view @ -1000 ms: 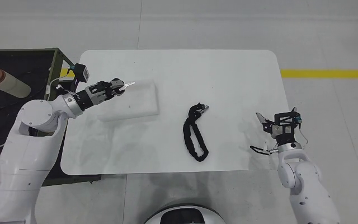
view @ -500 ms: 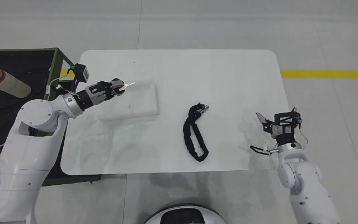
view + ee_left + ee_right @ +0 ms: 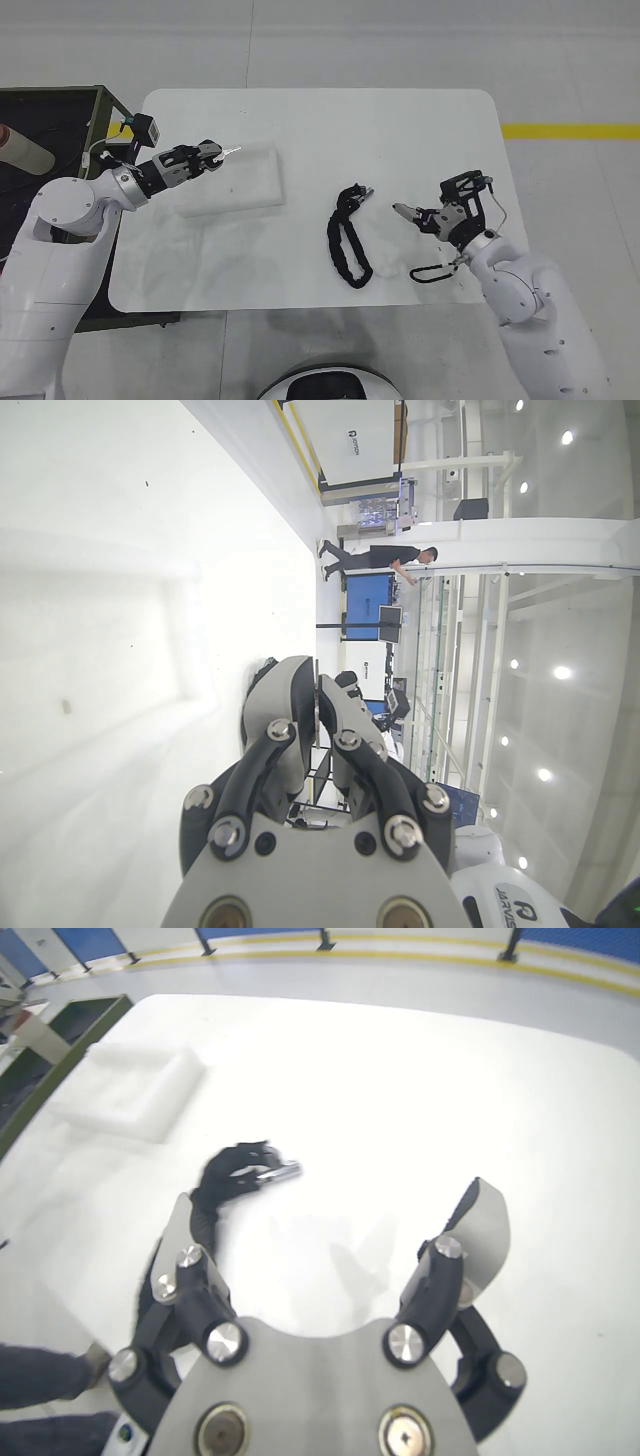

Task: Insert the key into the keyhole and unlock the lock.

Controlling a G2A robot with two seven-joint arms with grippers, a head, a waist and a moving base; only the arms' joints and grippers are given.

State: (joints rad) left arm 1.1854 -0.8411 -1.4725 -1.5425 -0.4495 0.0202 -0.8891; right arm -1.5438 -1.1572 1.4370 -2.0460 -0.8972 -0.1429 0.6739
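The key (image 3: 232, 151) is pinched tight in the L hand (image 3: 222, 152), over the white foam tray (image 3: 240, 185) at the left of the bench (image 3: 420, 120). Its tip is pointed right, toward the lock. The black chain lock (image 3: 347, 238) is laid mid-bench, its long way running near to far, w/ the shiny end (image 3: 366, 191) at the far tip, turned right. The R hand (image 3: 407, 243) is spread wide w/ nothing in it, just right of the lock and much nearer to it than the L hand. Probably the shiny end must be gripped first, then the key brought across.
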